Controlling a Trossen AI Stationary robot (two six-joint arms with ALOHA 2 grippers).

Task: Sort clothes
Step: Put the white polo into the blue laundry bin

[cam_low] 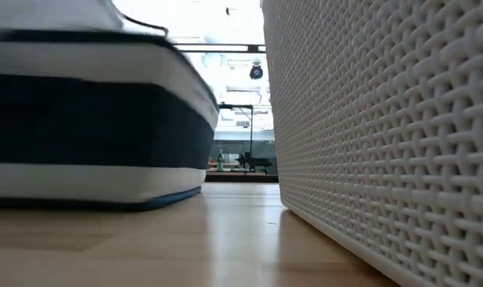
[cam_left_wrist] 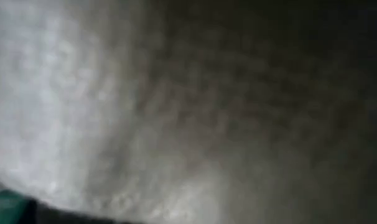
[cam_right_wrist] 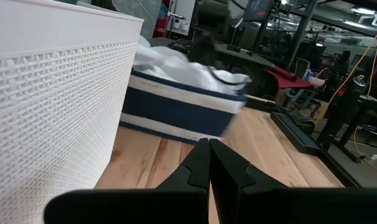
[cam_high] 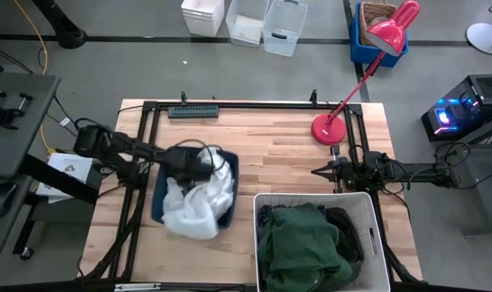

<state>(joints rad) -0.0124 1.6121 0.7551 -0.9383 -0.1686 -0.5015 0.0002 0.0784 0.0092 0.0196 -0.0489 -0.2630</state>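
White cloth pieces (cam_high: pixel 199 203) fill the navy fabric bin (cam_high: pixel 232 166) at the table's left and spill over its near rim. My left gripper (cam_high: pixel 204 166) is over this bin, lowered onto the heap from the left. Its fingers are hidden among the cloth, which fills the left wrist view (cam_left_wrist: pixel 70 93). A dark green hoodie (cam_high: pixel 299 243) and a dark grey jacket (cam_high: pixel 345 223) lie in the white plastic bin (cam_high: pixel 311 197). My right gripper (cam_right_wrist: pixel 209 146) waits shut at the table's right side (cam_high: pixel 317 171), holding nothing. My left gripper meets the white cloth (cam_high: pixel 217 174) at the top of the heap, coming steeply from above. The cloth and the gripper's own body hide the fingers. The part held and the number of layers cannot be told. The cloth rests on the heap in the bin.
A red desk lamp (cam_high: pixel 331 128) stands at the table's far right, its arm slanting away over the edge. A dark strip (cam_high: pixel 193 111) lies at the far edge. Bare wood shows between the two bins (cam_low: pixel 225 231) and across the table's far half.
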